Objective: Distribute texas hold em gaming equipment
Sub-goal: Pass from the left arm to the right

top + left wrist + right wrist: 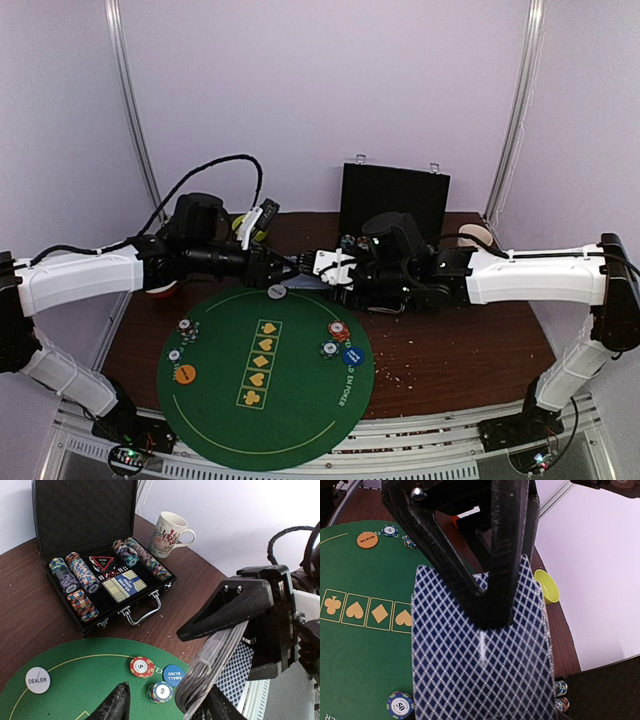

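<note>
A deck of blue-diamond-backed playing cards [480,665] hangs over the far edge of the green mat [265,440], with my right gripper [330,272] shut on it. My left gripper [167,700] is open at the deck's free end [212,665]; one of its fingers [492,595] rests on the top card, the other [116,705] stands apart over the mat. On the mat lie a white DEALER button [38,680], a red chip [142,666], a 50 chip stack [161,691], a blue SMALL BLIND button [173,673] and an orange BIG BLIND button [367,540].
An open black case [150,597] with rows of chips and a card box stands on the brown table behind the mat. A patterned mug [167,534] sits to its right. A lime-green bowl [546,586] is at the far left of the table.
</note>
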